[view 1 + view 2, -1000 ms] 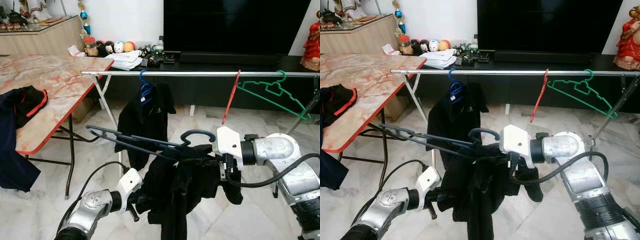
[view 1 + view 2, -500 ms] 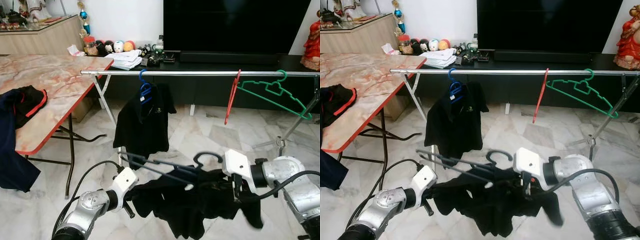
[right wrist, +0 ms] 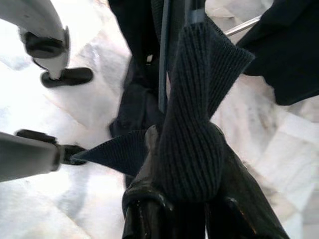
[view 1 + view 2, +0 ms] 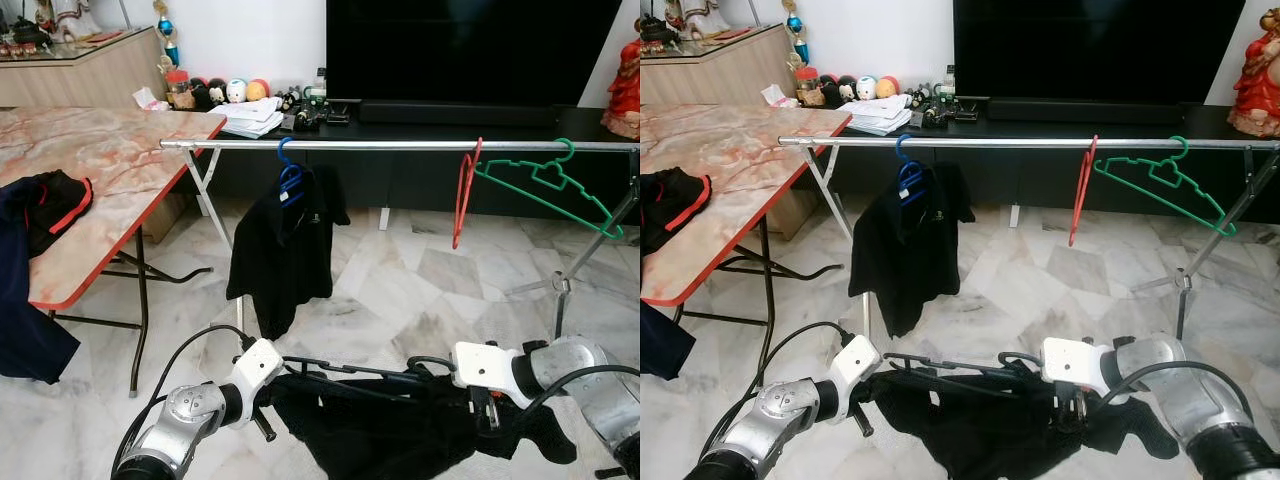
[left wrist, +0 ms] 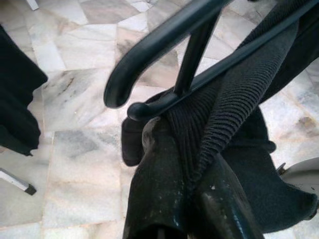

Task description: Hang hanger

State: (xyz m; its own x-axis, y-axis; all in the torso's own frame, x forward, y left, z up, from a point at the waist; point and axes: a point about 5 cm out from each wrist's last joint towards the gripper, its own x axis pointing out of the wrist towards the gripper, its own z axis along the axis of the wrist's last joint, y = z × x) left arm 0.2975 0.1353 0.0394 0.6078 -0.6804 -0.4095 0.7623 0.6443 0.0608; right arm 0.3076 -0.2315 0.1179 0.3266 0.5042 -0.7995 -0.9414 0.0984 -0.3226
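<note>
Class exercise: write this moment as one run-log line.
left gripper: shut on black shirt | right gripper: shut on black shirt | dark hanger: low, below rail

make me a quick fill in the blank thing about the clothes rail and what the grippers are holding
1. The black shirt on the rail hangs from a ____ hanger.
2. The empty hanger nearest the rail's right end is ____.
3. The left gripper and right gripper both pinch a ____ garment.
4. The dark hanger they carry sits ____ the rail.

Missing words: blue; green; black; below
</note>
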